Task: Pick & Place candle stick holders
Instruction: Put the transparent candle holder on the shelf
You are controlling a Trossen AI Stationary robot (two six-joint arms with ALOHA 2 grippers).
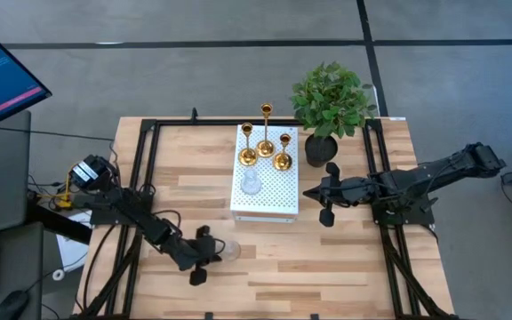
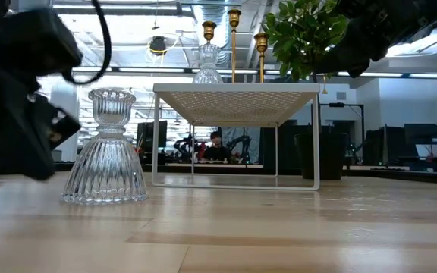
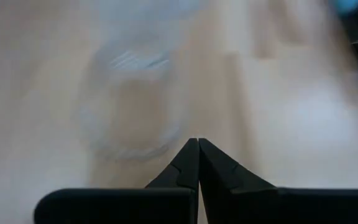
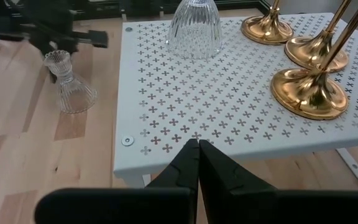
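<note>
Three gold candle stick holders (image 1: 266, 147) stand by their round bases on the white perforated box (image 1: 269, 203); they also show in the right wrist view (image 4: 308, 90). A clear glass holder (image 1: 251, 184) stands there too. A second clear glass holder (image 1: 230, 251) stands upright on the table (image 2: 108, 152), left of the box and nearer the front edge. My left gripper (image 1: 215, 252) is shut and empty, close beside this glass holder (image 3: 129, 106). My right gripper (image 1: 312, 193) is shut and empty, just right of the box, facing it (image 4: 197, 144).
A green plant in a black pot (image 1: 327, 111) stands at the box's far right corner. Black frame rails (image 1: 140, 178) run along both sides of the table. Bare wood lies in front of the box (image 1: 327, 267).
</note>
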